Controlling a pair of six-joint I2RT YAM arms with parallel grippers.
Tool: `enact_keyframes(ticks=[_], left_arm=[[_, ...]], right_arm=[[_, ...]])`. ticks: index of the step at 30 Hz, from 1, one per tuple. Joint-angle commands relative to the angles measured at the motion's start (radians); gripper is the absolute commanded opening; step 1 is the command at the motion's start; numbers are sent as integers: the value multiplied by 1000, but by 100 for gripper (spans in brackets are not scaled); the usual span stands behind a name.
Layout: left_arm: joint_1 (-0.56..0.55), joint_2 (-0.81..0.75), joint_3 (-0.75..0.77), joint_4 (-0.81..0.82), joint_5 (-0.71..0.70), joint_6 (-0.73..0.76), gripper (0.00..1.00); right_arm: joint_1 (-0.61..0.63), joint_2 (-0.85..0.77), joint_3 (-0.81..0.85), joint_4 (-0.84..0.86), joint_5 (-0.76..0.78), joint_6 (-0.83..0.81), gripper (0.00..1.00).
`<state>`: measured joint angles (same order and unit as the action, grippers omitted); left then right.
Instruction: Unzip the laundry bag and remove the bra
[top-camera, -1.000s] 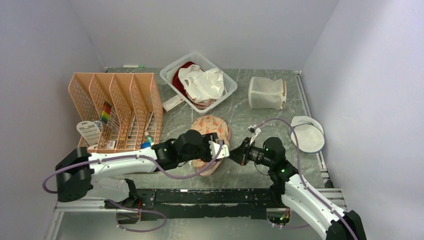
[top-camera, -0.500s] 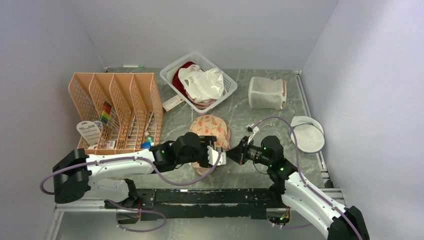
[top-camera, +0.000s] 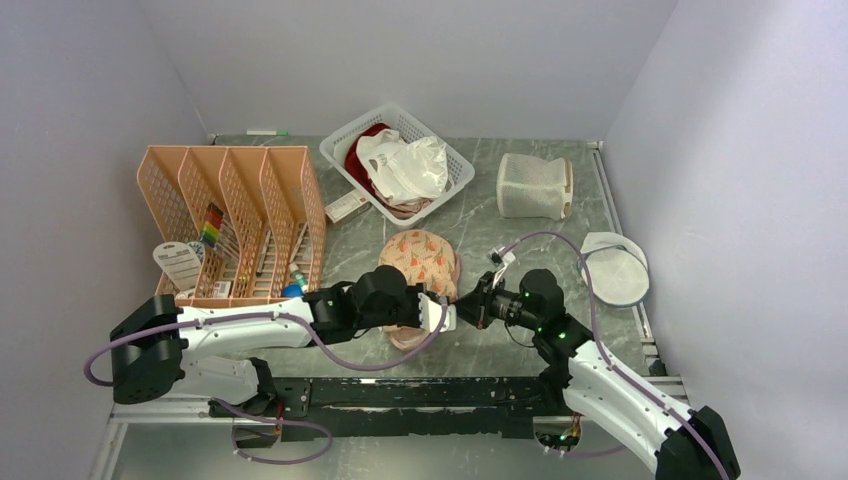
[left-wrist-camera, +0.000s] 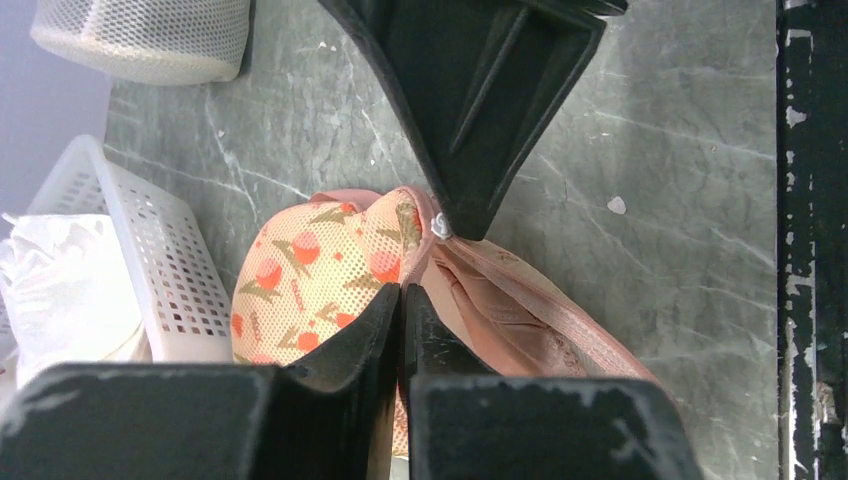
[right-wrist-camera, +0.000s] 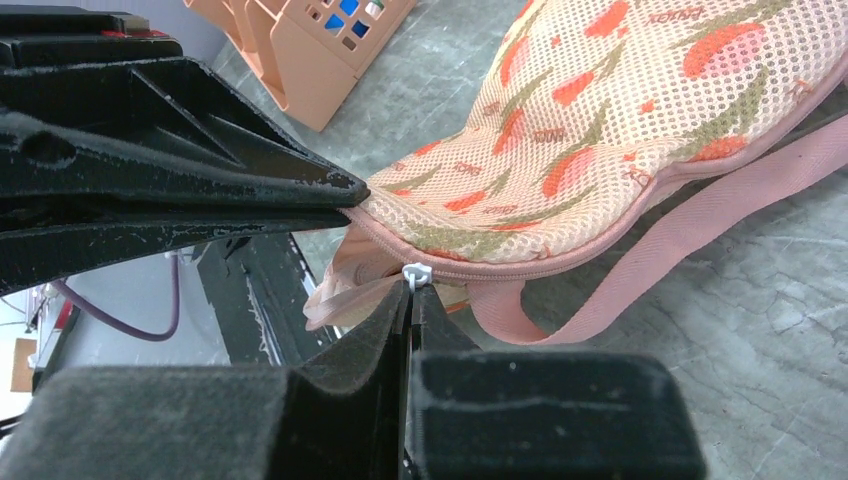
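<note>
The left end effector is clamping its fingers tight on the near edge of the laundry bag. Facing it, the right end effector is pinching the small zipper pull. The bag is lying on the desk between them, and from above the left arm is covering part of it. Pink fabric is showing at the parted seam; whether it is the bra cannot be told.

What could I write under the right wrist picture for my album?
The right gripper pinches the white zipper pull while the left gripper clamps the laundry bag edge.
</note>
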<state>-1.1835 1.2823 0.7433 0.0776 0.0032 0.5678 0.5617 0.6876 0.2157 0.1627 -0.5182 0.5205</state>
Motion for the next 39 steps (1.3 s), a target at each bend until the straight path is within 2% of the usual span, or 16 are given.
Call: enact_keyframes(ticks=[1,7,12,15,21,27,29,30,32,34,35,36,39], left_arm=[[-20,10,34,8,-20,15,8],[-32,-50,5,36,-23,31,7],[-33,-122,-45,104,-28,41,7],[-33,-128,-57,120,-46,48,7],[-34,-89,-36,70,-68,59,7],[-34,-51,6,13,-43,46,7],[-34,-55,20,-6,-8,31,20],[-34,-62,23,-9,14,22,34],[-34,-81,19,-3,66,0,55],[-33,-101,15,19,107,-28,84],[-33,-108,14,29,126,-47,91],[-33,-112,13,43,142,-64,93],[-33,-85,18,85,139,-133,93]], right_arm=[[10,-17,32,9,16,-9,0],[10,6,45,-24,77,9,0],[1,74,70,-93,248,18,0],[-49,120,84,-99,279,-11,0],[-302,254,77,37,21,-25,0],[-294,175,67,46,-120,-42,0],[-277,117,48,33,-126,-20,0],[-266,96,29,36,-126,1,0],[-235,59,-3,66,-123,50,0],[-189,37,-26,101,-94,89,0],[-158,31,-27,109,-65,99,0],[-128,31,-27,112,-34,103,0],[-32,50,-7,120,54,114,0]])
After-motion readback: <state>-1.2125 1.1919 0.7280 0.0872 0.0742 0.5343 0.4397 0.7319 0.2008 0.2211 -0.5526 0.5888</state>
